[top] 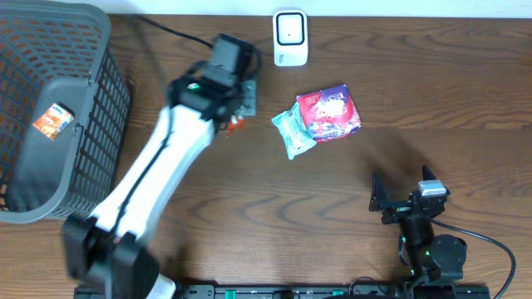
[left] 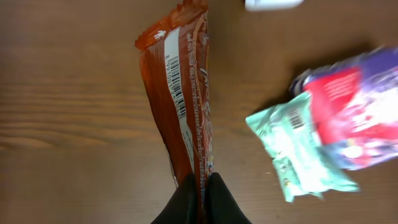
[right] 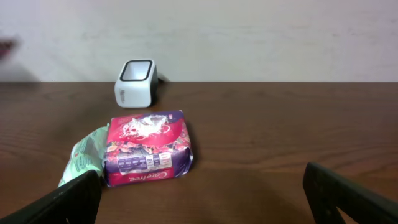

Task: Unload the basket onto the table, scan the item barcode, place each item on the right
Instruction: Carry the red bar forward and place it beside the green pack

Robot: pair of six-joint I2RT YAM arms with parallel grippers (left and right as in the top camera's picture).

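Nearest you, the right hand (right: 205,205) hangs low over the desk (top: 432,100) with its jaws spread wide and nothing between them. The desk is dark brown wood with a clear grain, and a black cable runs across it at the near right.

A little farther out, two packets lie touching: a red and purple packet (right: 147,148) with a mint green packet (right: 84,155) against its left side. You cannot tell which one overlaps the other.

To their left, the left hand (left: 200,199) is clenched on the bottom end of an orange-brown wrapper (left: 183,93). The wrapper stretches away from the fingers above the wood, and its barcode (left: 176,87) faces the wrist camera.

Beyond the packets the white scanner (top: 290,37) stands near the far edge of the desk, well apart from the wrapper. A pale, plain wall rises behind it. At the far left sits a grey mesh basket (top: 108,100) with a small orange item (top: 55,119) inside.

The gripped end of the wrapper is hidden between the fingers, and its print is too blurred to read. From overhead, the left arm covers most of the wrapper. The basket is cut off by the frame edge, and the left wrist view shows only a sliver of the scanner.
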